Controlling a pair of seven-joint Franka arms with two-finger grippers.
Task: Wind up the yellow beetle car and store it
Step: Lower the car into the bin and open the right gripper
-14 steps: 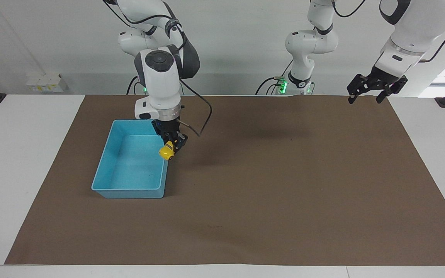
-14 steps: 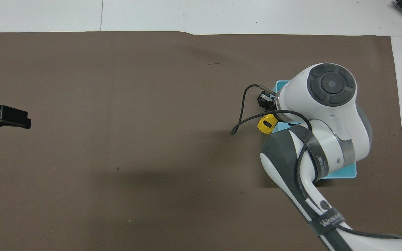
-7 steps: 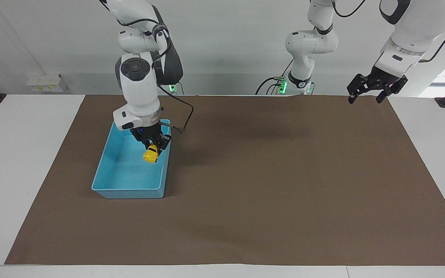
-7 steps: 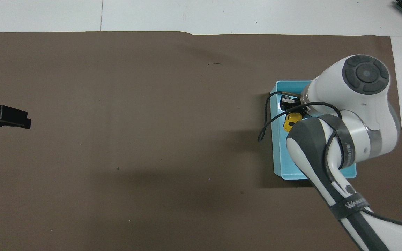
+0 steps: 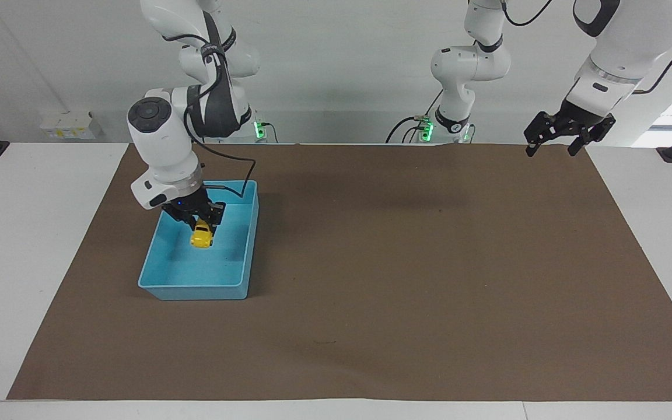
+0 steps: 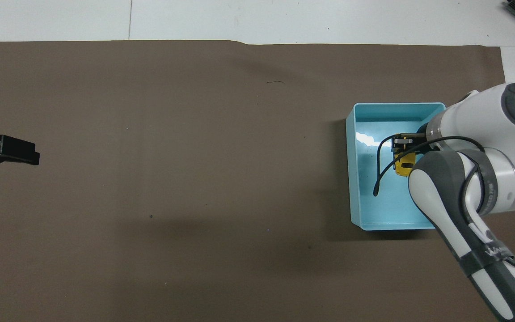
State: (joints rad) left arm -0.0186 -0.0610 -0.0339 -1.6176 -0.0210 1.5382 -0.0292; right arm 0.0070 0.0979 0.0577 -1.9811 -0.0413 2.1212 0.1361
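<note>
The yellow beetle car is pinched in the right hand, hanging nose-down over the inside of the blue bin, which sits on the brown mat at the right arm's end of the surface. Can't tell if the car touches the bin floor. Looks to me like the storing step, with winding presumably done. Next move probably calls for lowering a bit, then letting go so it lands inside rather than bouncing out. The left hand waits with fingers spread, up over the middle of the mat's edge at its own end.
</note>
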